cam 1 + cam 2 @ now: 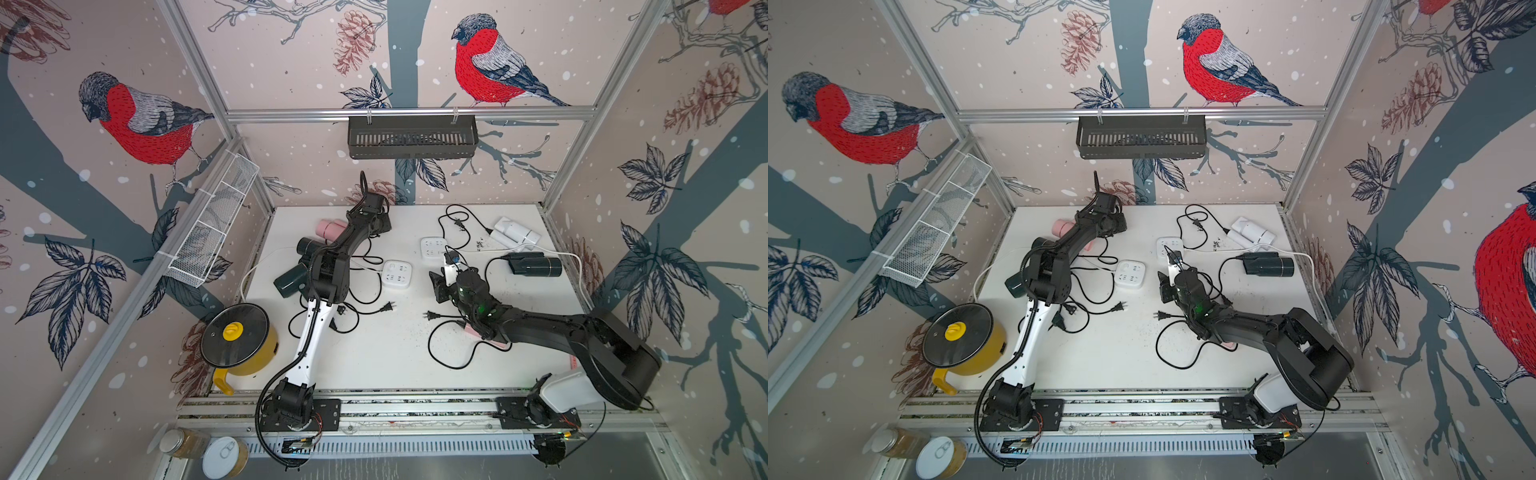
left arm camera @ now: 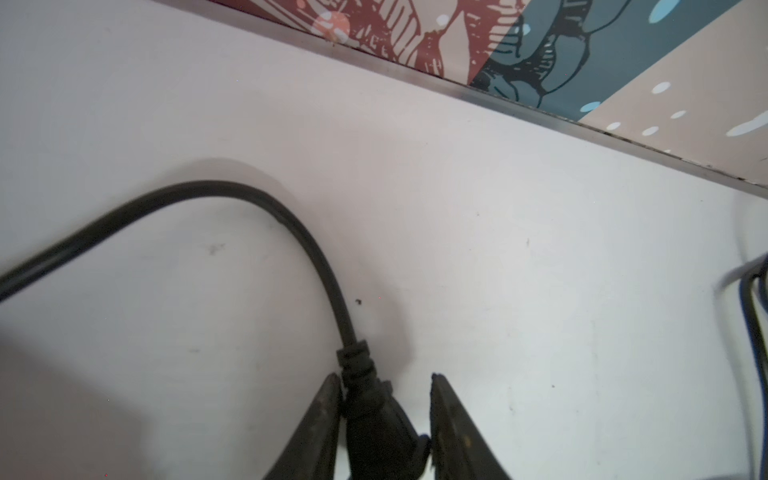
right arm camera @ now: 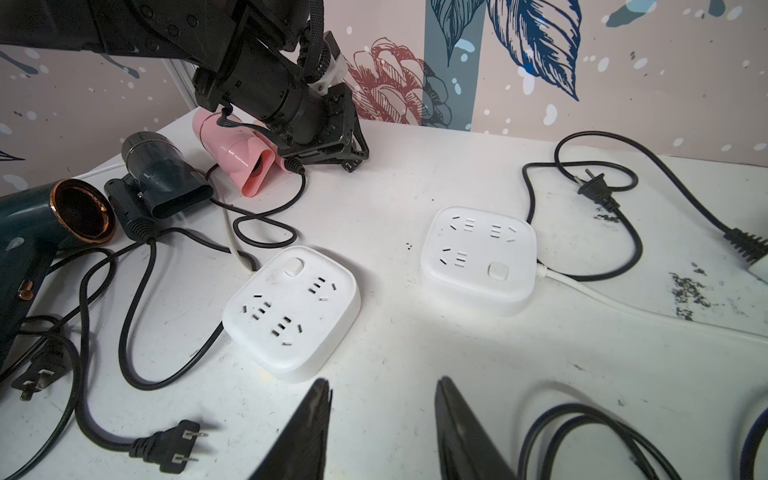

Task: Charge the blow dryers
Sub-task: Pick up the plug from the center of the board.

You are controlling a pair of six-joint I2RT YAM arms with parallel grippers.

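**Left claw on a plug, six dryers on the table**

I count six blow dryers on the white table [image 1: 395, 357]: two pink, three dark and one white. The first pink dryer [image 1: 328, 227], a black dryer [image 1: 309, 246] and a dark teal dryer [image 1: 291, 281] cluster around my left arm [image 1: 320, 274]. The white dryer [image 1: 517, 233] and the other black dryer [image 1: 538, 266] lie at the far right. The second pink dryer [image 1: 494, 344] is mostly hidden beneath my right arm [image 1: 540, 328].

Two white power strips sit mid-table, the near strip [image 1: 397, 274] and the far strip [image 1: 433, 247].

The left gripper [image 2: 383, 376], at the back edge beside the first pink dryer, is closing on one black plug [image 2: 374, 415]. The right gripper [image 3: 384, 380] hangs by the far strip, jaws apart and holding nothing. In the right wrist view, three loose plugs [image 3: 172, 446] lie on the table.
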